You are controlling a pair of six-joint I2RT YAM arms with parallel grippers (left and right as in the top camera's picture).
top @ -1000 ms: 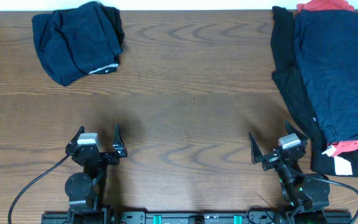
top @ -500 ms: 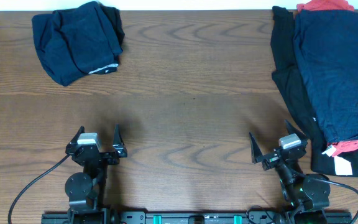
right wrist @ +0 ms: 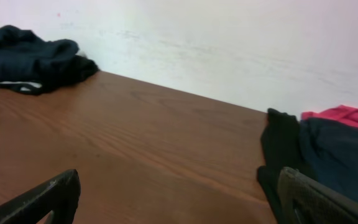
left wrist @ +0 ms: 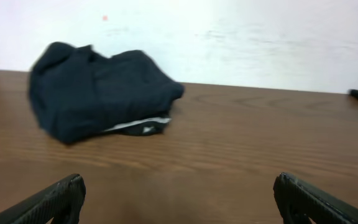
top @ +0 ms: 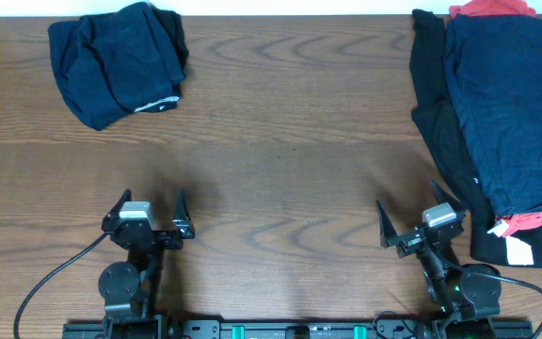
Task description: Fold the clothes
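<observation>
- The left jaws and the right jaws both stand wide apart and hold nothing, raised above the near edge of the tabletop [top: 290, 160]. Every garment lies well apart from them, so I judge that no fold is begun.
- On the far right three layers are stacked: a navy piece [top: 511, 104] on top, a black tee [top: 433, 113] under it, and a red tee [top: 533, 221] that shows only at the edges. If you pinch too deep, you will probably lift two layers together and drag the whole stack.
- This stack runs to the right border of the overhead view, and I cannot tell how much tabletop is beyond it. A pull outward may send cloth over the edge.
- The dark bundle [top: 116, 61] in the far left corner is crumpled and its hems are hidden. A grasp there may catch an inner fold, and the cloth will then open twisted.
- The middle of the tabletop is bare. If you fold a garment where it lies now, there is little room to spread it flat.
</observation>
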